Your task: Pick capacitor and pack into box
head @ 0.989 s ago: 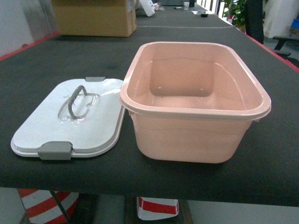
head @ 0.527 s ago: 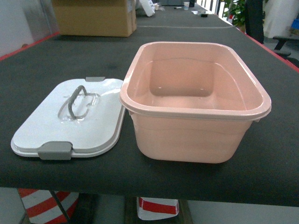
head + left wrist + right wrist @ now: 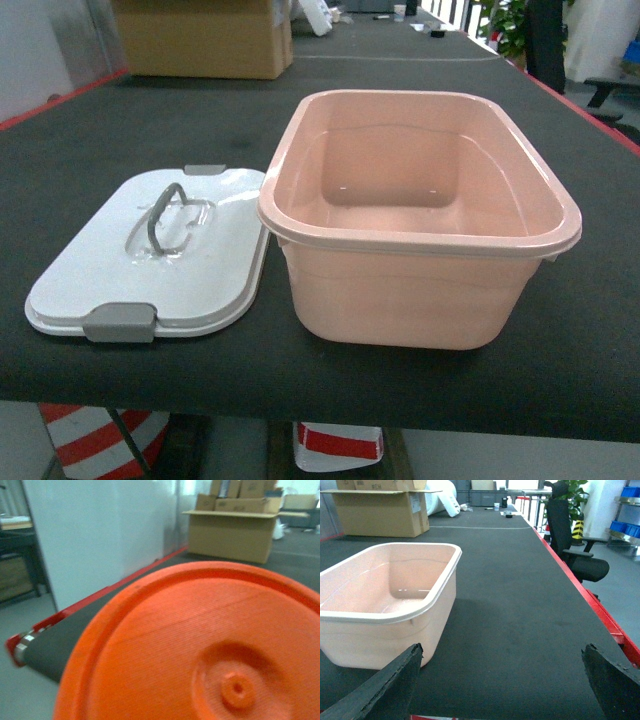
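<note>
The box (image 3: pixel 400 295), a pale pink tub, stands open and empty at the table's middle; its wall (image 3: pixel 385 635) also shows at the left of the right wrist view. Its white lid (image 3: pixel 100 270), with grey latches and a thin grey handle, lies flat just left of it. My right gripper (image 3: pixel 502 680) hangs open over bare black mat to the right of the box, nothing between its fingers. An orange ridged disc (image 3: pixel 190 645) with a small hub fills the left wrist view; I cannot tell whether it is the capacitor. No left fingers show.
A brown cardboard carton (image 3: pixel 200 40) stands at the table's far left end. The table's red edge (image 3: pixel 615 630) runs along the right, with a black office chair (image 3: pixel 575 560) beyond it. A white wall panel (image 3: pixel 100 540) borders the left side.
</note>
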